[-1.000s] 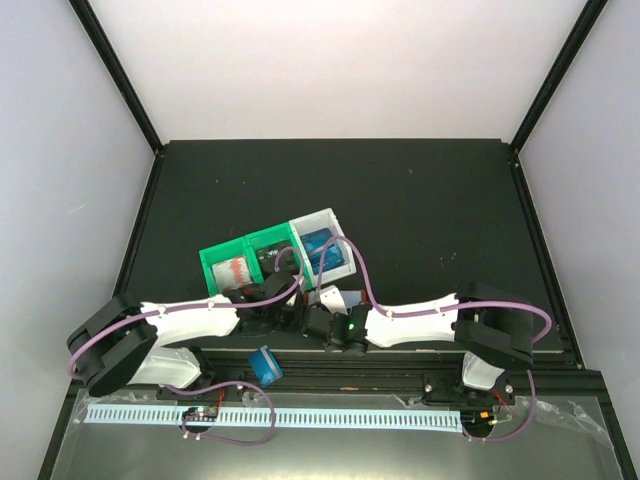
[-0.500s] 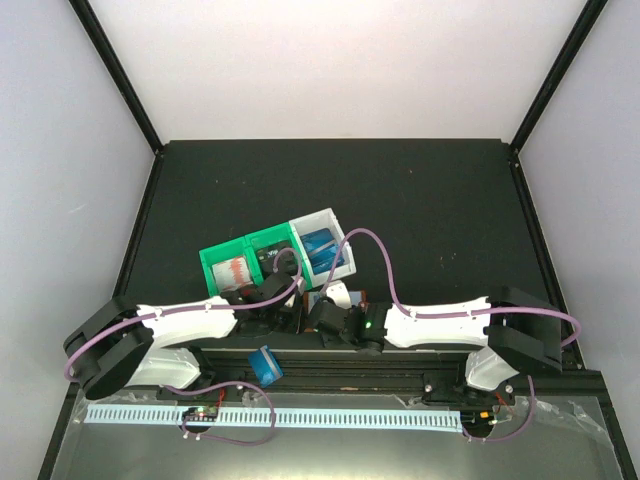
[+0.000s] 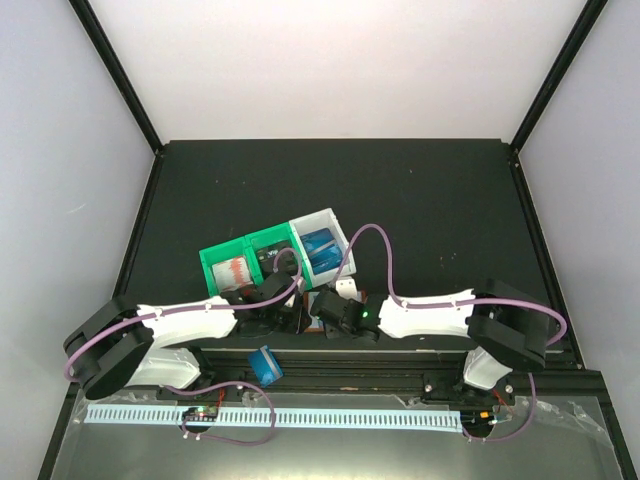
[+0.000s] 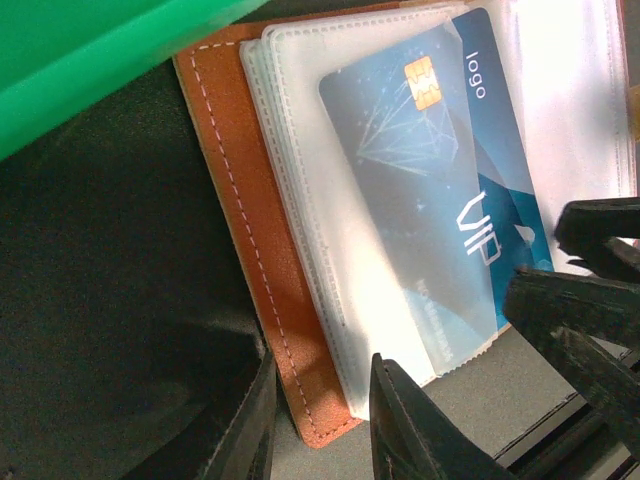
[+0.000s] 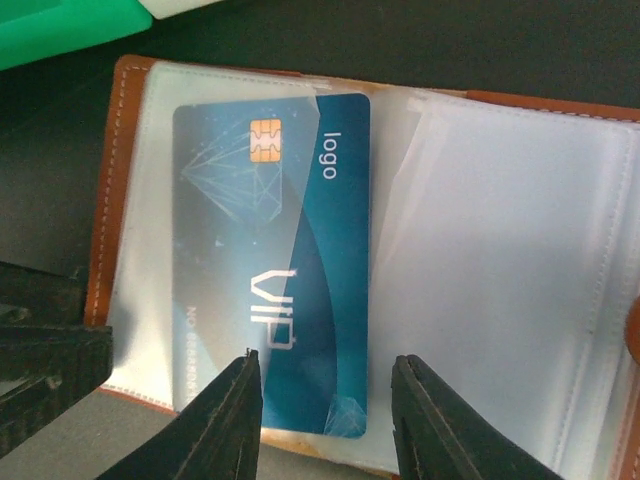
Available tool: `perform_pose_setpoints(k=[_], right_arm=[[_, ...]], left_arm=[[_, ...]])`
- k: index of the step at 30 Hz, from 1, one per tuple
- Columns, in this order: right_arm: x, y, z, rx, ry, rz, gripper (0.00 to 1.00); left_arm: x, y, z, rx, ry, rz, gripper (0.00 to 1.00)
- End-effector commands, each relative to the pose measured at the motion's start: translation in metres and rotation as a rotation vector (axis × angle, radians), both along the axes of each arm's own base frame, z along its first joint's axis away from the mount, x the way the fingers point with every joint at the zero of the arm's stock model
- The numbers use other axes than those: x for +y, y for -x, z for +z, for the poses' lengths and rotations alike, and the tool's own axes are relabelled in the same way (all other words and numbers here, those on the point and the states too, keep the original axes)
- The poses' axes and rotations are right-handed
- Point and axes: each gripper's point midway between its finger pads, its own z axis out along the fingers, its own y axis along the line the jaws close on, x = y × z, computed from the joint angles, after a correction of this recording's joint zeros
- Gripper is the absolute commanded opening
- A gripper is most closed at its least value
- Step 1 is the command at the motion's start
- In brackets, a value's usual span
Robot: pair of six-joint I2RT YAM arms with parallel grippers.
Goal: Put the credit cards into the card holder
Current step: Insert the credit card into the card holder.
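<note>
On the black tabletop [image 3: 420,200], your left gripper [image 4: 322,362] straddles the near corner of the open reddish-brown leather card holder [image 4: 250,230]; you cannot tell if it pinches. Your right gripper [image 5: 328,358] hangs unclenched over the blue VIP credit card [image 5: 270,250], which lies flat among the holder's clear pockets. Past both fingertips stands a green plastic bin [image 4: 80,60].

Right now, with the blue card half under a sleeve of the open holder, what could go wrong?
The blue card lies skewed, only partly under the clear sleeve; a push from the right gripper could catch a corner or buckle the sleeve. The card holder sits near the front edge of the table, so a push may slide it off. The left gripper crowds the same end, so the two might collide.
</note>
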Motion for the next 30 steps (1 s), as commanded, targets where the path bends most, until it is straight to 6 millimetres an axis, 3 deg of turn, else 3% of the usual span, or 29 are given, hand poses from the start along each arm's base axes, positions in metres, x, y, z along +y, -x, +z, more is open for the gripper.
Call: perform_pose_setpoints(k=[1, 7, 16, 19, 25, 30], right_arm=[[0.013, -0.004, -0.001, 0.014, -0.044, 0.005, 0.37], [0.038, 0.002, 0.008, 0.037, -0.166, 0.085, 0.35], [0.046, 0.002, 0.01, 0.063, -0.203, 0.101, 0.35], [0.041, 0.003, 0.011, 0.072, -0.193, 0.079, 0.36], [0.012, -0.009, 0.007, 0.034, -0.077, -0.041, 0.37], [0.01, -0.01, 0.004, 0.046, -0.062, -0.076, 0.34]], left_arm=[[-0.005, 0.001, 0.003, 0.004, 0.02, -0.014, 0.28], [-0.008, 0.001, 0.004, 0.001, 0.032, -0.023, 0.28], [-0.01, 0.003, 0.005, 0.003, 0.045, -0.039, 0.28], [-0.01, 0.003, 0.006, 0.001, 0.046, -0.038, 0.28], [-0.005, 0.001, 0.007, -0.009, 0.03, -0.018, 0.28], [0.002, -0.003, 0.013, -0.039, 0.011, 0.012, 0.28]])
